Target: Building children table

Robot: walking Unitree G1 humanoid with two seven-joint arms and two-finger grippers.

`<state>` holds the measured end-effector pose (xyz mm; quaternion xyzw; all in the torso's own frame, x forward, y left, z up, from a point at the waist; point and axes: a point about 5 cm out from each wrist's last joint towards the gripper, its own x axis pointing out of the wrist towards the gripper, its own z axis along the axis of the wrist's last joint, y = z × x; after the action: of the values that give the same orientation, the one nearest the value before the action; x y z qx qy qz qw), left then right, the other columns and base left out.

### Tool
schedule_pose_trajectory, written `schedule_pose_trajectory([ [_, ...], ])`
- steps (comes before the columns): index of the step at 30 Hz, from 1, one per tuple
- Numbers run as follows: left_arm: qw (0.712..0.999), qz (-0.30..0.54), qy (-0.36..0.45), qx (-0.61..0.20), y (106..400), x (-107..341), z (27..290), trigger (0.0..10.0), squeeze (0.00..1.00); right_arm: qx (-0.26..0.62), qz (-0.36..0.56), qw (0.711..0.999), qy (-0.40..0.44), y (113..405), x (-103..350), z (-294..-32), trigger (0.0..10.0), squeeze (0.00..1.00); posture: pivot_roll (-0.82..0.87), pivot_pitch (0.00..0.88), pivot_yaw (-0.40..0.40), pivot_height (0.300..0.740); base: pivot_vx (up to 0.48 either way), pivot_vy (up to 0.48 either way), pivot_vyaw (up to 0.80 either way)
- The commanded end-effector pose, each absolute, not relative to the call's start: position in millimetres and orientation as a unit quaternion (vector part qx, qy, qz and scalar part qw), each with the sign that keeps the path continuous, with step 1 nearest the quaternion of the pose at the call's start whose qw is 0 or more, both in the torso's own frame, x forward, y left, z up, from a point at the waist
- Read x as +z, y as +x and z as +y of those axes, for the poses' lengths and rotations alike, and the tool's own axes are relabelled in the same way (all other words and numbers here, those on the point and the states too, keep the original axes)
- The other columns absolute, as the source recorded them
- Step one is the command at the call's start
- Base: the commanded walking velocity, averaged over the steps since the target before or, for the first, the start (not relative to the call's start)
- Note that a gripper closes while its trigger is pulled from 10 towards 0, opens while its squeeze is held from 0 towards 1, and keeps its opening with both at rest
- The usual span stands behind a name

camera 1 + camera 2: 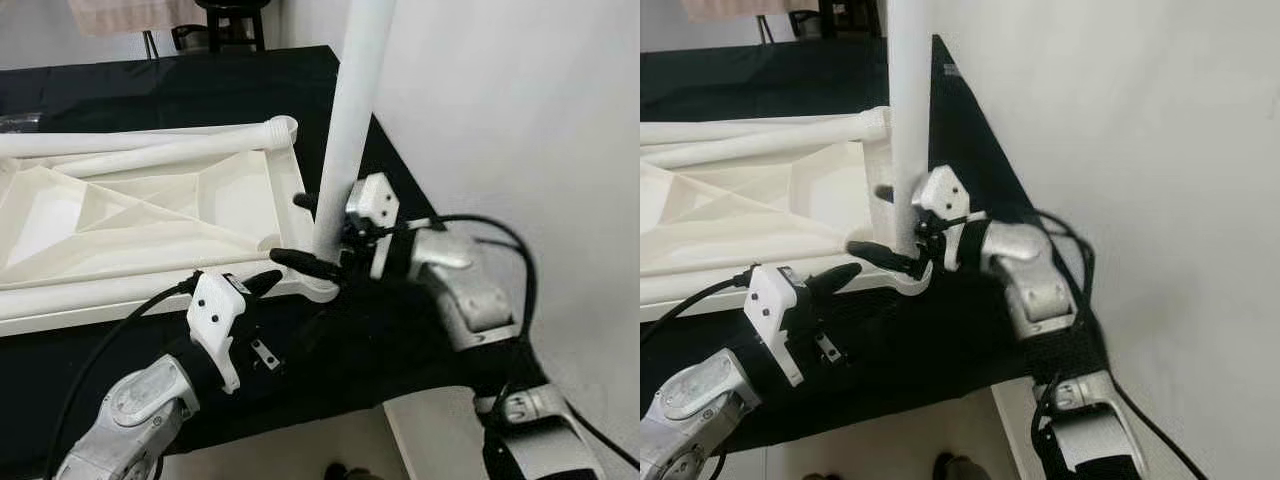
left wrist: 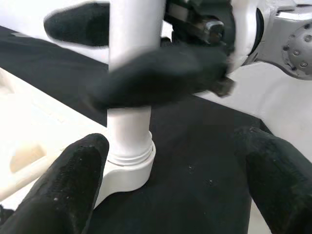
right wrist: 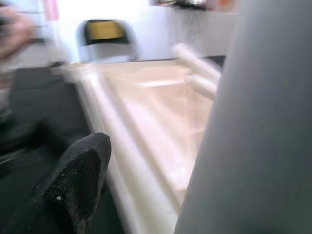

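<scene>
A white plastic table top (image 1: 150,210) lies upside down on a black cloth (image 1: 200,85). A white table leg (image 1: 350,120) stands upright in the socket (image 1: 320,288) at its near right corner. My right gripper (image 1: 320,232) is open around the leg just above the socket, one black finger on each side. My left gripper (image 2: 170,185) is open and low beside the socket, and its fingers (image 2: 68,190) touch nothing. In the blurred right wrist view the leg (image 3: 253,122) looms beside one finger (image 3: 78,180).
Two more white tubes (image 1: 150,152) lie along the far side of the table top. A small metal piece (image 1: 265,353) is fixed to my left wrist. A white wall (image 1: 520,100) stands close on the right. A dark stool (image 1: 230,20) stands behind.
</scene>
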<state>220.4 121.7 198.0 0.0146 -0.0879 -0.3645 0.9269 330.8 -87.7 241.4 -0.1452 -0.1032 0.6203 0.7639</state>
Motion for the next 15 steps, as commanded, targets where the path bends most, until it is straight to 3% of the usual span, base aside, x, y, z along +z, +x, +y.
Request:
schedule_pose_trajectory([
  [1,0.928,-0.083,0.01,-0.364,219.0,195.8,121.0,10.0,0.0,0.682,-0.08,0.709,-0.159,330.5,239.6,-83.0,10.0,0.0,0.07,0.212,-0.109,0.74,0.0,0.0,0.0],
  [15,0.927,-0.083,0.012,-0.366,218.1,196.3,121.1,10.0,0.0,0.727,-0.056,0.663,-0.17,350.0,256.8,-87.5,10.0,0.0,0.09,0.202,-0.102,0.74,0.0,0.0,0.0],
])
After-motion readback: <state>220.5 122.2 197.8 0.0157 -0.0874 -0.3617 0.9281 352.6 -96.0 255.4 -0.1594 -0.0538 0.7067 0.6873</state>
